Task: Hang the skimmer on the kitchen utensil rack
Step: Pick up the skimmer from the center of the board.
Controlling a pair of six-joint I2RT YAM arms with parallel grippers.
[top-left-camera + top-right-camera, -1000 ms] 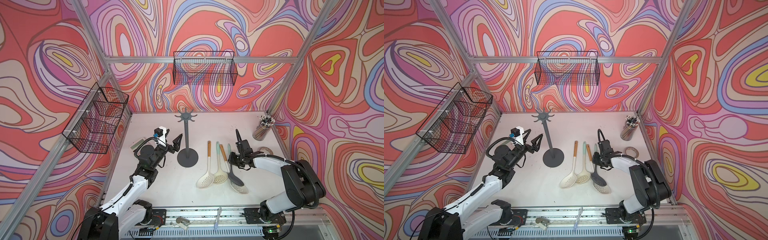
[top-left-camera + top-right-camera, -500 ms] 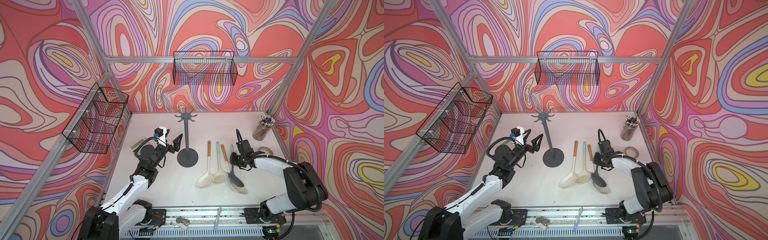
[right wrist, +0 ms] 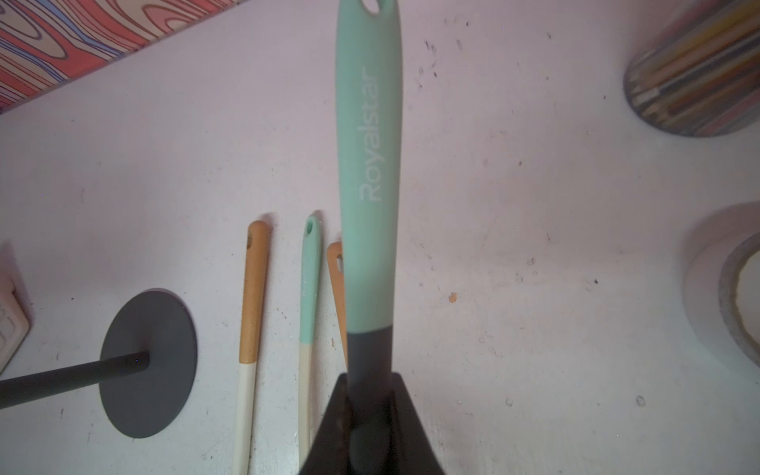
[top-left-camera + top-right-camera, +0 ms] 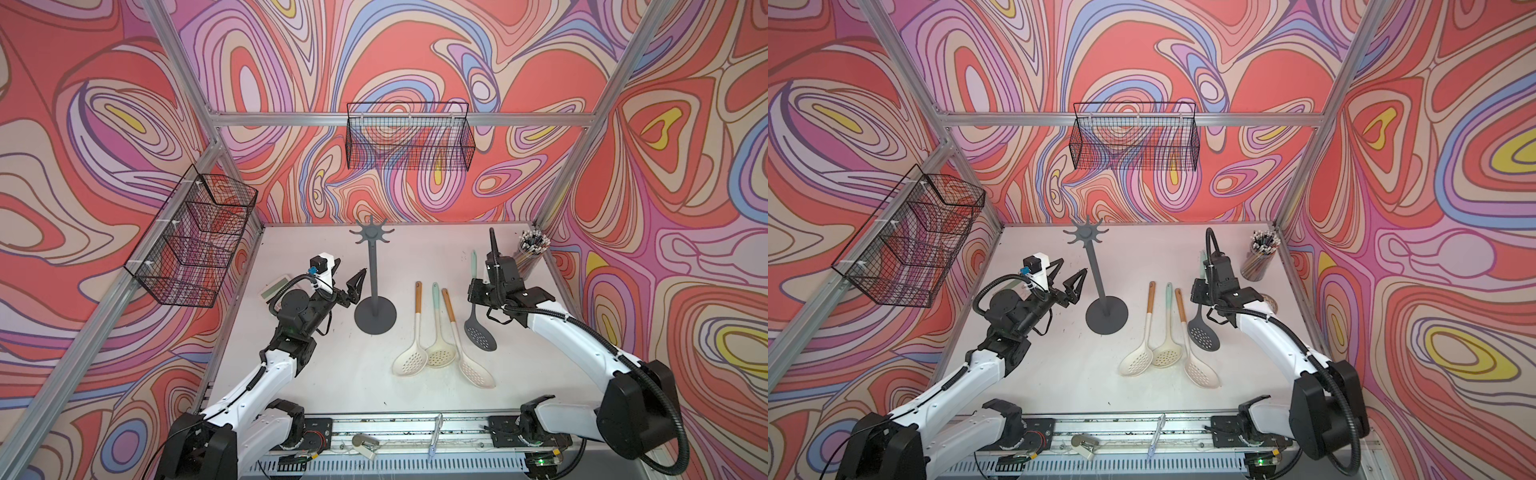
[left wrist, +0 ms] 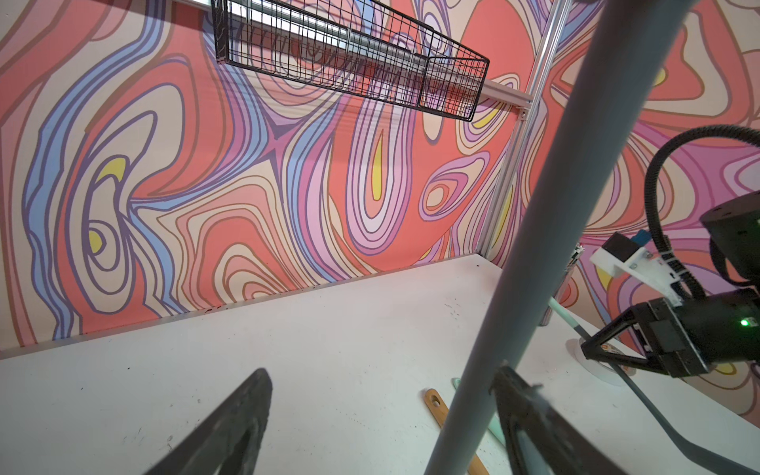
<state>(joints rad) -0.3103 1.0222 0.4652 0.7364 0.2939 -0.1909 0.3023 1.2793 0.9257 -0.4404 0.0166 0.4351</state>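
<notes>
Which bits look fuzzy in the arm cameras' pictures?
Left wrist view: the left pincer looks smeary, very near the lens; right wrist view: the right pincer is dark and soft, yet the lettering on the skimmer is crisp.

The skimmer [image 4: 480,332], dark-headed with a mint handle, tilts in the right claw [image 3: 368,384]. The grey kitchen utensil rack [image 4: 375,270] stands upright nearby.

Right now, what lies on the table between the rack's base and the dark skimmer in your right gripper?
Three cream skimmers lie side by side between the rack base and the dark skimmer, seen in both top views.
</notes>
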